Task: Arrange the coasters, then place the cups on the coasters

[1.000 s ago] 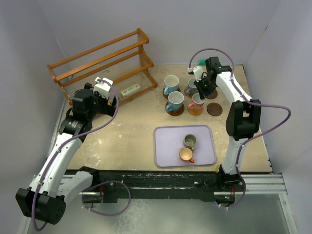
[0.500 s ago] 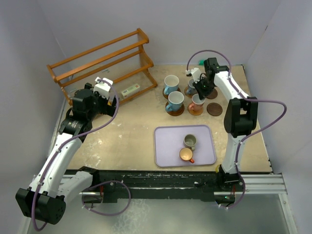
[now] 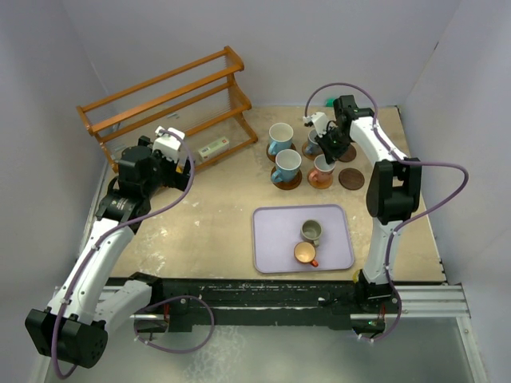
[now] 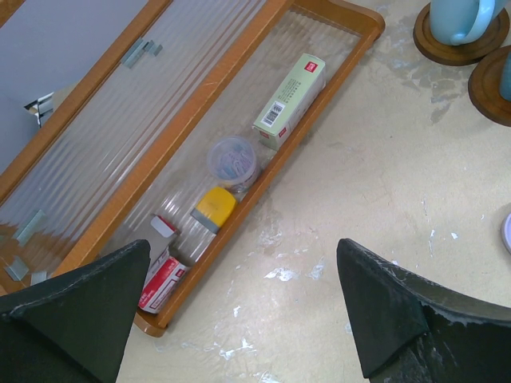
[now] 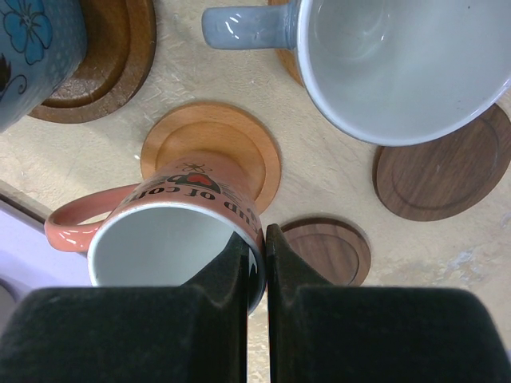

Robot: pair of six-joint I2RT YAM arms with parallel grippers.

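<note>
My right gripper is shut on the rim of a small cup with an orange handle, one finger inside and one outside. The cup's base hangs over a light orange-brown coaster; I cannot tell if it touches. In the top view this cup and the right gripper are at the back right. Three white-and-blue cups stand on coasters there. Two dark coasters lie bare. My left gripper is open over bare table.
A lavender tray near the middle holds a grey-olive cup and an orange cup. A wooden rack with small items stands at the back left, right beside my left gripper. Grey walls close in on both sides.
The right gripper has barely moved, with the orange-handled cup in its grip. The left arm has not moved.
</note>
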